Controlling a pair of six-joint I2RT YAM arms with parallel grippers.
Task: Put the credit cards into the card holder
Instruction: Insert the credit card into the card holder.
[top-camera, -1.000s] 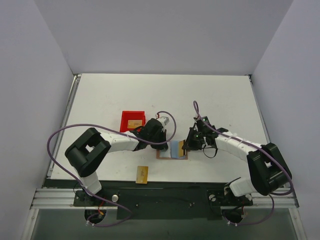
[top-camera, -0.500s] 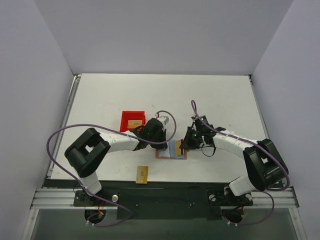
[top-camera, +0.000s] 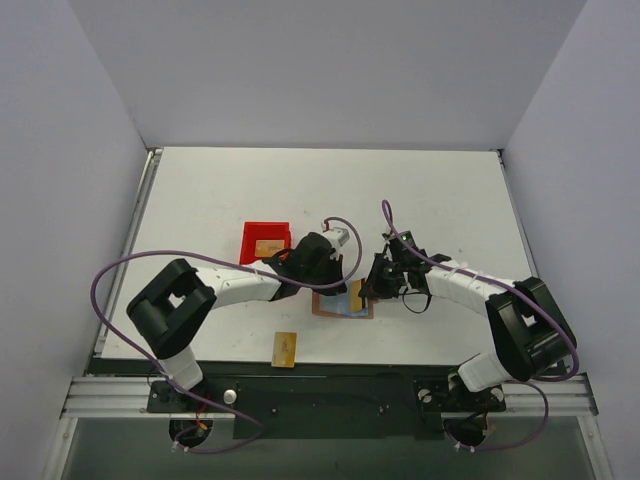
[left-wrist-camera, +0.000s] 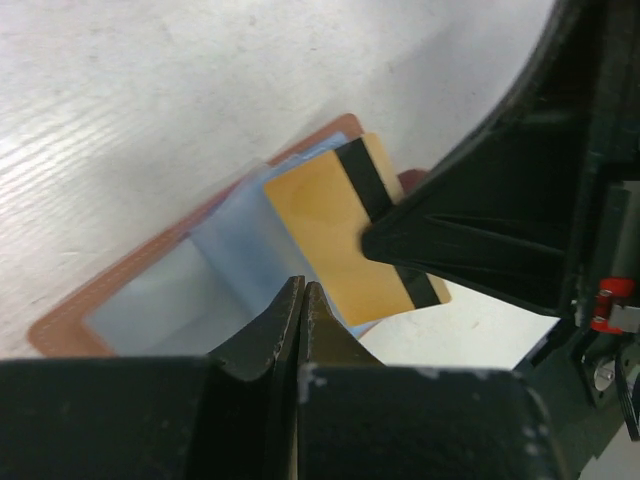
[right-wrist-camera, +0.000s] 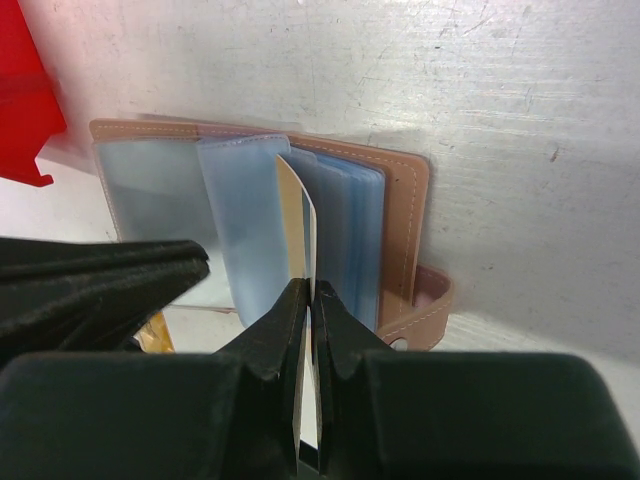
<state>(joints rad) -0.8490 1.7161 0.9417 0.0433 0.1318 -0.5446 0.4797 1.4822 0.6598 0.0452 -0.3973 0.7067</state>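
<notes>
The card holder (top-camera: 345, 305) lies open on the table, brown outside with light-blue sleeves (right-wrist-camera: 245, 220) fanned up. My right gripper (right-wrist-camera: 310, 292) is shut on a gold credit card (left-wrist-camera: 325, 225) with a dark stripe. The card stands on edge, its far end between two sleeves of the card holder (right-wrist-camera: 410, 215). My left gripper (left-wrist-camera: 303, 292) is shut with nothing between its fingers, its tips low over the sleeves beside that card. From above, the left gripper (top-camera: 333, 285) and right gripper (top-camera: 369, 290) meet over the holder. Another credit card (top-camera: 285, 348) lies flat near the table's front edge.
A red bin (top-camera: 265, 241) stands just left of the card holder with a gold card (top-camera: 267, 247) in it. Its corner (right-wrist-camera: 25, 100) shows in the right wrist view. Purple cables loop over both arms.
My left gripper has moved right, over the left part of the open card holder. The right gripper has shifted slightly left with the card in it.
</notes>
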